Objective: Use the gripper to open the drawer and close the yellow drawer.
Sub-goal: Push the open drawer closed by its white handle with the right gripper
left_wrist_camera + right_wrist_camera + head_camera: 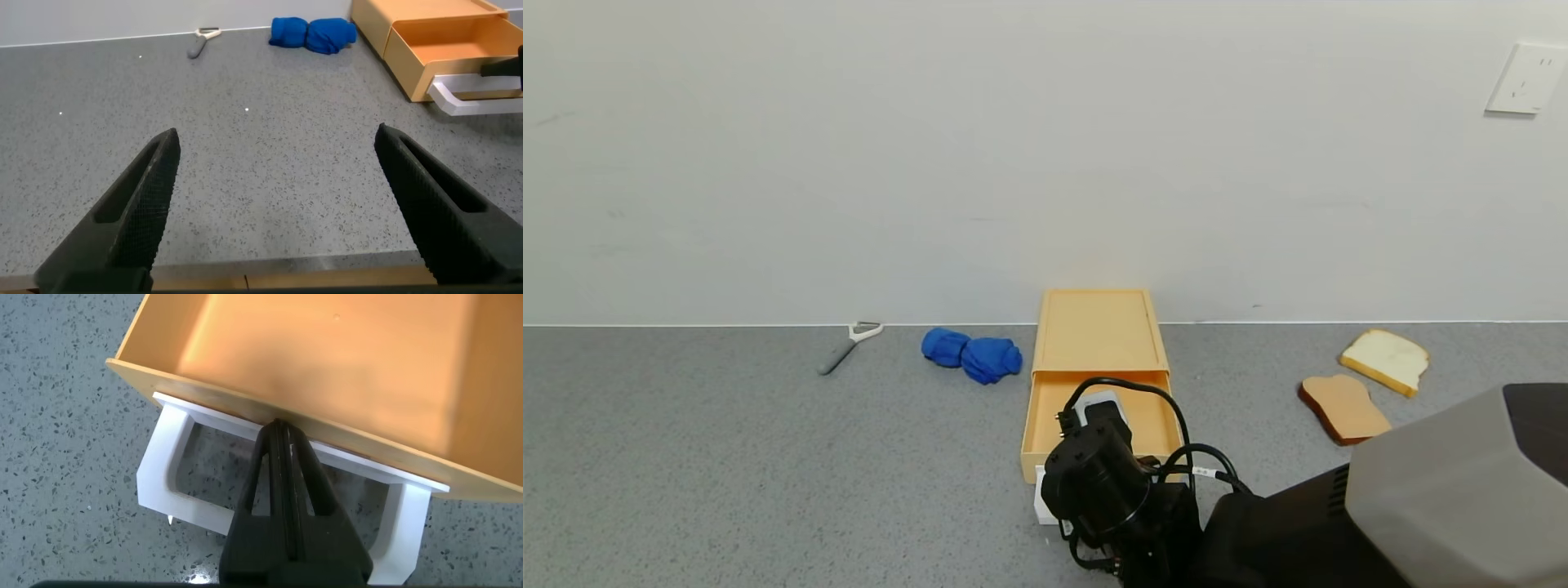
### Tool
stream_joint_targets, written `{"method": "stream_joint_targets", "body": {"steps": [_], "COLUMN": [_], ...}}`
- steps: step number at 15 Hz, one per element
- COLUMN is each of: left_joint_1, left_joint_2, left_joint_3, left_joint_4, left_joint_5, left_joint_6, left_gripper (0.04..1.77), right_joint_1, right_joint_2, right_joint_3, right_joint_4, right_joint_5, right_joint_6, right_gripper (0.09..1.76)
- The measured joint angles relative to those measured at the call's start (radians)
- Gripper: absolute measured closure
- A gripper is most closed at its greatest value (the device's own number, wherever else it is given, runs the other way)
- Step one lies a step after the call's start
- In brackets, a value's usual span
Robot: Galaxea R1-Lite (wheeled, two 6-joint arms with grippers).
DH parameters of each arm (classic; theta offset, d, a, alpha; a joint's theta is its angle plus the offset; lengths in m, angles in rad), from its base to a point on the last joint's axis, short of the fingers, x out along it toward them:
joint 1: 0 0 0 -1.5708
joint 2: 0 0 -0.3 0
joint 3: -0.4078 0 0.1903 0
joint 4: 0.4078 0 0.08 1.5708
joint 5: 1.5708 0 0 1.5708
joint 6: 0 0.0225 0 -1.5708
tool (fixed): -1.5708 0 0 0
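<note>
The pale yellow drawer box [1098, 331] stands against the back wall with its drawer [1156, 420] pulled out toward me and empty. A white loop handle [1042, 505] sits on the drawer's front. My right gripper [1098, 486] is at that front. In the right wrist view the gripper [279, 425] is shut, its tips touch the drawer's front wall [327, 367] and reach across the handle [172, 465] without holding it. My left gripper [278, 155] is open and empty, well up over the table's near edge, left of the drawer [441, 41].
A blue cloth [972, 355] and a grey peeler [848, 345] lie left of the box near the wall. Two bread slices [1343, 407] [1387, 359] lie to its right. A wall socket [1525, 77] is high on the right. The table's front edge [286, 273] is under the left gripper.
</note>
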Motion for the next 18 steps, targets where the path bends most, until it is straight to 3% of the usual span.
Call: {"method": "stream_joint_targets", "body": {"steps": [18], "left_joint_1": [0.0], "left_joint_2": [0.0], "left_joint_3": [0.0], "left_joint_4": [0.0], "left_joint_5": [0.0], "left_joint_6": [0.0], "left_gripper": [0.09], "right_joint_1": [-0.021], "right_joint_2": [-0.004], "right_joint_3": [-0.037], "right_joint_4": [0.045], "right_joint_5": [0.043], "right_joint_6": [-0.009], "right_gripper": [1.73]}}
